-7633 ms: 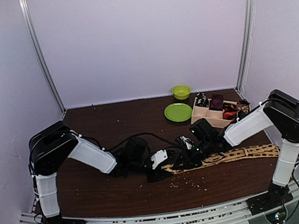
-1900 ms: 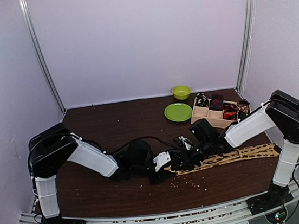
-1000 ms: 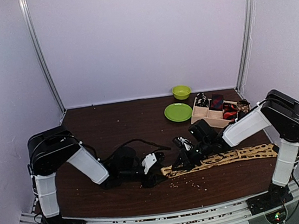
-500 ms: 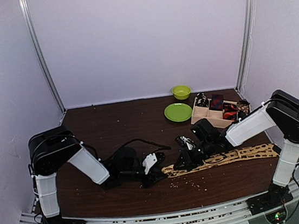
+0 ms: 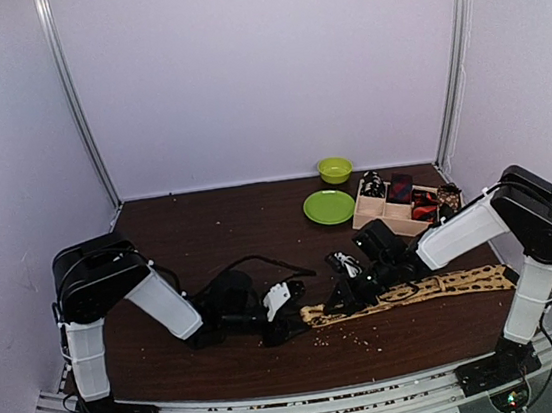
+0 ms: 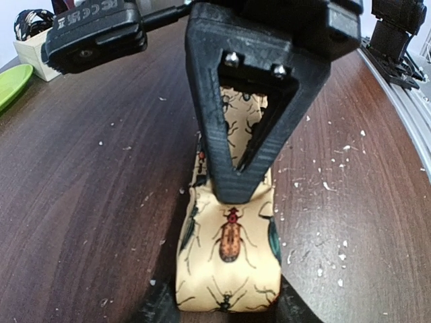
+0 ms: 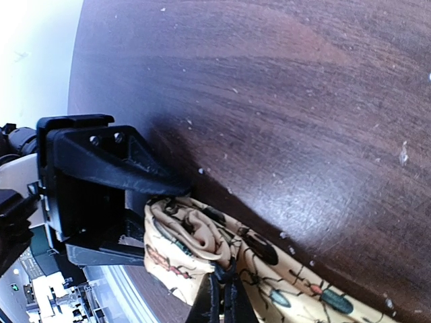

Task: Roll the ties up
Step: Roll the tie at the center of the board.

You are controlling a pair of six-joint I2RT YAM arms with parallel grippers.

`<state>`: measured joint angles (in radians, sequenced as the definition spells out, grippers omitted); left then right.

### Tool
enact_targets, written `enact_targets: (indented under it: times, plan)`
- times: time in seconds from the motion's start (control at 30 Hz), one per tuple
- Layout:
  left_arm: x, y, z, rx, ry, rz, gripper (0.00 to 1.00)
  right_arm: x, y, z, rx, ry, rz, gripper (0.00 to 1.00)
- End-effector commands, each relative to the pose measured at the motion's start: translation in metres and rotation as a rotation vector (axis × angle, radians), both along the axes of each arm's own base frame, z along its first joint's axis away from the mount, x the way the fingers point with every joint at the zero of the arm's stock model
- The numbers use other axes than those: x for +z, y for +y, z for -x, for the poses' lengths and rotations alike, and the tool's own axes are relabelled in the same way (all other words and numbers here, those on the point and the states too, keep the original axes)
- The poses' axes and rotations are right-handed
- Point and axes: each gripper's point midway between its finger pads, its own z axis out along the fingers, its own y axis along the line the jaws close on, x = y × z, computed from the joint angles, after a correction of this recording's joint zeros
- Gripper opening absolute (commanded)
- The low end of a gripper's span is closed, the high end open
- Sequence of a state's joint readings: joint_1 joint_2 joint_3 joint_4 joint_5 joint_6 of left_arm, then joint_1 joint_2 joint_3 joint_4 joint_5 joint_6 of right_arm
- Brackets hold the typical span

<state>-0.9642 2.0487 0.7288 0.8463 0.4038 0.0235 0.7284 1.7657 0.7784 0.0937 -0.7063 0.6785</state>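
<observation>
The long tan tie (image 5: 417,290) with a beetle print lies across the near right of the table. Its left end is folded into a small loose roll (image 6: 229,252), also seen in the right wrist view (image 7: 185,245). My right gripper (image 5: 345,294) is shut, pinching the tie just behind the roll (image 7: 225,296); its black finger (image 6: 246,134) presses down on the fabric. My left gripper (image 5: 284,311) is open, its fingertips (image 6: 158,306) flanking the roll's end. Its black finger (image 7: 114,161) sits beside the roll. Small dark, red and patterned tie bundles (image 5: 400,191) fill part of the tray.
The tan wooden compartment tray (image 5: 390,215) stands at the back right, with a green plate (image 5: 328,206) and a green bowl (image 5: 334,169) to its left. Pale crumbs (image 5: 347,334) are scattered near the tie. Black cables (image 5: 263,260) loop behind the left gripper.
My left gripper has drawn back to the left since two seconds ago. Over the last half second the right gripper and the tie's end have barely shifted.
</observation>
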Motion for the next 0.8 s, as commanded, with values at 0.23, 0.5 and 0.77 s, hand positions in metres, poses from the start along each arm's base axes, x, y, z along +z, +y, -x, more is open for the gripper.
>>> enact_targets:
  times: [0.23, 0.5, 0.77]
  plan:
    - [0.020, -0.035, 0.007, -0.061, 0.005, 0.054, 0.40, -0.056, -0.031, 0.013, -0.023, 0.053, 0.176, 0.00]
    - [0.009, -0.050, 0.004, -0.069, 0.029, 0.047, 0.41, -0.055, -0.029, 0.013, -0.022, 0.052, 0.164, 0.00]
    - [-0.016, -0.058, 0.004, -0.079, 0.064, -0.005, 0.41, -0.051, -0.025, 0.012, -0.025, 0.055, 0.135, 0.00]
